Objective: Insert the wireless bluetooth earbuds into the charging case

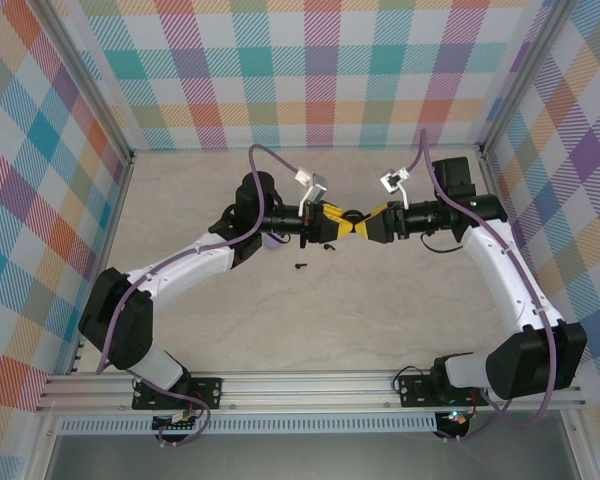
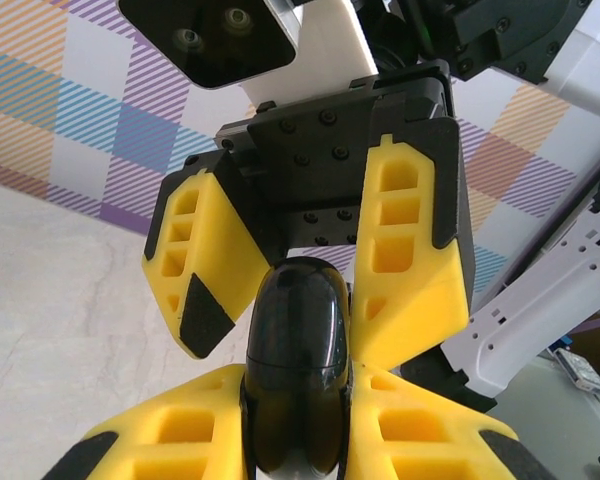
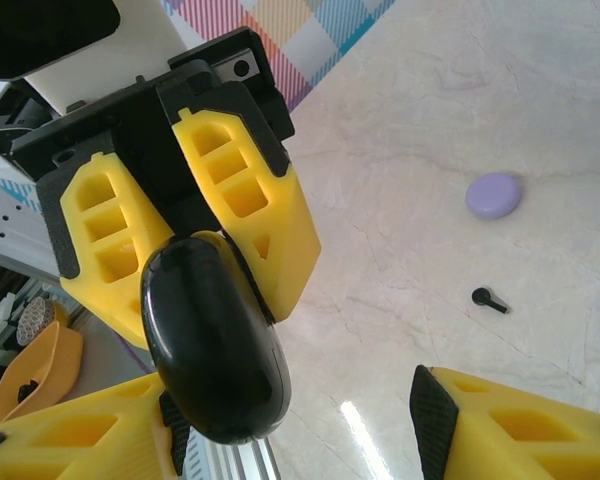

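While the left gripper (image 2: 298,385) is clamped tight on the lower half of the glossy black round charging case (image 3: 215,340), the right gripper (image 3: 295,395) faces it head-on, jaws apart, one yellow finger either side of the case's upper half and not yet pinching. Both meet in the air over the middle of the pale stone-look table (image 3: 430,120). The seam looks shut, so I'd call this the lid-opening step, barely begun. Below, a tiny black stemmed earbud (image 3: 490,298) lies loose on the table, a little toward the near edge, with a pale lavender oval case (image 3: 494,195) near it. Next up, by my read: the right jaws must close on the lid half alone and hinge it back without twisting the case out of the left's grip.
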Available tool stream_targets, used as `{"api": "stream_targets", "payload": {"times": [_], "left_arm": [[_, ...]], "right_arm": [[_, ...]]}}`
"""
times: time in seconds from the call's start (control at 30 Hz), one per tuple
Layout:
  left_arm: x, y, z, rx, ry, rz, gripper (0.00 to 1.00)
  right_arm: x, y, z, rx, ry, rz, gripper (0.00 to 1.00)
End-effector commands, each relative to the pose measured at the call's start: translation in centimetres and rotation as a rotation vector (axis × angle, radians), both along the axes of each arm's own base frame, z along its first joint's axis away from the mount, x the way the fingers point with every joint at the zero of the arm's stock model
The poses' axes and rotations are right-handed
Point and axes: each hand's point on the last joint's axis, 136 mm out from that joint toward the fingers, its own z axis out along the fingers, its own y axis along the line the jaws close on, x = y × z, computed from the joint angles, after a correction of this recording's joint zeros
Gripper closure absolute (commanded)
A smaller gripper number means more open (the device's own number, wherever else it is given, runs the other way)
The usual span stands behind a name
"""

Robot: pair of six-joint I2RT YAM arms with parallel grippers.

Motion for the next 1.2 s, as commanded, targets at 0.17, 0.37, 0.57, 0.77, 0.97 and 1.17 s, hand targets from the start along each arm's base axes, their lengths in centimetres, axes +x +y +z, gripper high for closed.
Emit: {"api": "stream_targets", "payload": {"times": [0.17,0.37,0.57,0.77,0.97,1.17], "left_arm": [[-1.9,-0.2,1.0,0.004,-0.081,-0.072,1.00],[-2.1,-0.1,0.6,0.018,-0.093,-0.070,1.00],[-2.4,0.1,0.8,0.017,-0.110,-0.074,1.00],[-1.3,0.1,-0.4,0.052,-0.082,-0.012,1.00],[1.2,1.3,-2.0,0.032,-0.010,0.065,1.00],[2.7,3.7,-2.9,0.014,0.032,0.124,1.00]], "right_arm": [[2.2,-0.8,0.3,-0.066,-0.071,-0.115,0.40],[2.8,-1.2,0.2,-0.085,-0.080,-0.151,0.40],[3.0,-1.4,0.1,-0.101,-0.077,-0.171,0.40],[2.5,-1.4,1.0,-0.082,-0.098,-0.164,0.38],[2.8,-2.1,1.0,-0.104,-0.067,-0.245,0.37],[6.1,-4.7,-4.0,-0.271,0.097,-0.464,0.37]]}}
